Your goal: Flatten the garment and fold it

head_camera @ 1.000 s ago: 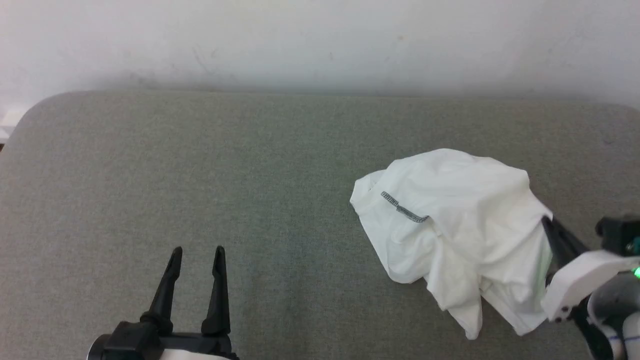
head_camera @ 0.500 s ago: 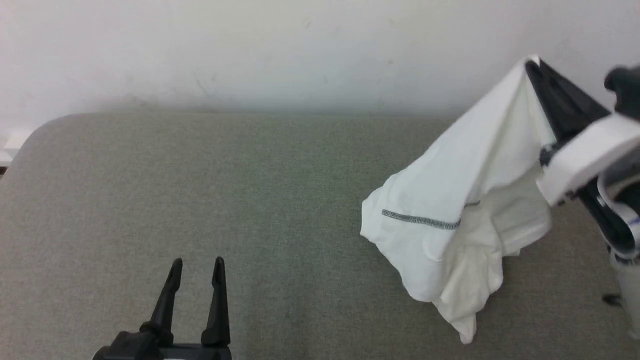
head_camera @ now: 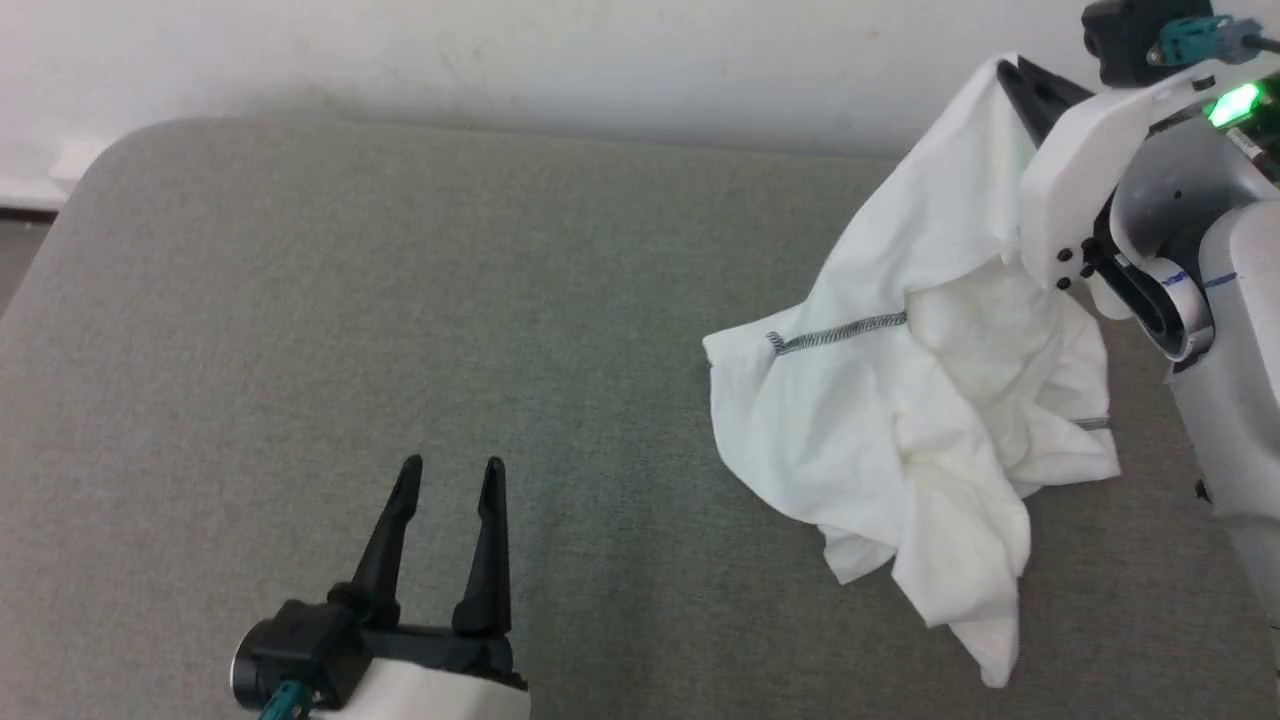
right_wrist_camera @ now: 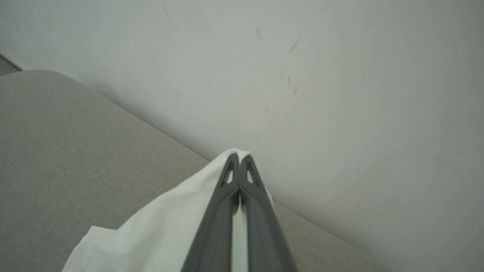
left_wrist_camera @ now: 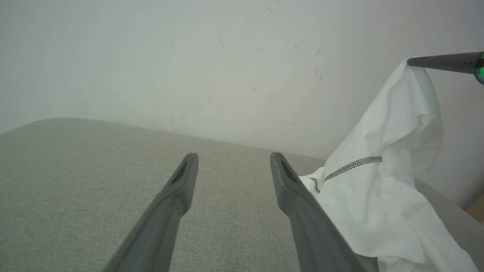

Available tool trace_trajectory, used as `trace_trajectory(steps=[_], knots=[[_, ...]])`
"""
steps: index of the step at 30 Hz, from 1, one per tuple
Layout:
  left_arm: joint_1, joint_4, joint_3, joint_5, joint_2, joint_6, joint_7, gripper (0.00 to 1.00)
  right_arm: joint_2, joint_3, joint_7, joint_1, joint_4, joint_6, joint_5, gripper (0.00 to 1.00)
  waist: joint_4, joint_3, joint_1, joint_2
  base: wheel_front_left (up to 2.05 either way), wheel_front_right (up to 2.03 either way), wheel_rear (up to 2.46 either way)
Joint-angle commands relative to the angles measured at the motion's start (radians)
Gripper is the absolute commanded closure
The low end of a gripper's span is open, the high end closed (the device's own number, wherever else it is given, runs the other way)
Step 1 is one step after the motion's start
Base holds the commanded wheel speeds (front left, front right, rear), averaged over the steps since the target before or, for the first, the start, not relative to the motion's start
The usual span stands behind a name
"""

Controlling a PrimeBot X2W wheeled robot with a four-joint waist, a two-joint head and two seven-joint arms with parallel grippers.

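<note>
The garment is a crumpled white shirt with a dark zigzag seam, at the right of the grey table. My right gripper is shut on a pinch of its fabric and holds that part up high near the wall, so the cloth hangs in a peak while its lower folds rest on the table. In the right wrist view the closed fingers grip the white cloth. My left gripper stands open at the lower left, apart from the garment, with nothing between its fingers.
A pale wall runs along the table's far edge. The table's rounded corner is at the far left. Bare grey surface stretches left of the garment.
My right gripper has lifted the pinched fabric from table level up towards the wall, pulling the garment into a tall peak. The head camera has shifted. The left gripper stays open.
</note>
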Motion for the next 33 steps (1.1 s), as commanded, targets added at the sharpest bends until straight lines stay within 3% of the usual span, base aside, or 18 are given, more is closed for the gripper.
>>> trace_trajectory(steps=[1, 12, 13, 15, 20, 26, 33], knots=[[-0.033, 0.006, -0.011, -0.009, -0.002, -0.007, -0.005, 0.00, 0.001, 0.002, -0.012, -0.019, 0.060, -0.001, -0.024, 1.00, 0.070, 0.079, -0.0002, 0.0001, 0.00, 0.00, 0.00], [-0.137, 0.039, -0.083, -0.037, -0.002, -0.013, -0.005, 0.00, -0.039, -0.004, -0.046, -0.054, 0.313, -0.001, -0.113, 1.00, 0.151, 0.198, -0.0002, 0.0001, 0.00, 0.00, 0.00], [-0.144, 0.042, -0.089, -0.040, -0.002, -0.011, -0.005, 0.00, -0.040, -0.006, -0.050, -0.057, 0.329, -0.001, -0.121, 0.75, 0.152, 0.205, -0.0002, 0.0001, 0.00, 0.00, 0.00], [-0.154, 0.048, -0.099, -0.044, -0.002, -0.007, -0.005, 0.00, -0.038, -0.007, -0.067, -0.064, 0.352, -0.001, -0.130, 0.00, 0.151, 0.212, -0.0002, 0.0001, 0.00, 0.00, 0.00], [-0.159, 0.066, -0.101, -0.037, -0.002, 0.000, -0.005, 0.00, -0.021, 0.047, -0.127, -0.091, 0.363, -0.001, -0.082, 0.00, 0.123, 0.178, -0.0002, 0.0001, 0.00, 0.00, 0.00], [-0.117, 0.075, -0.070, -0.016, -0.002, 0.004, -0.005, 0.00, -0.030, 0.078, -0.165, -0.080, 0.279, -0.001, 0.044, 0.00, 0.073, 0.069, -0.0002, 0.0001, 0.00, 0.00, 0.00], [-0.036, 0.058, -0.025, 0.015, -0.002, 0.004, -0.005, 0.00, -0.083, -0.054, -0.083, 0.095, 0.122, -0.001, 0.108, 0.00, 0.026, -0.022, -0.0002, 0.0001, 0.00, 0.00, 0.00]])
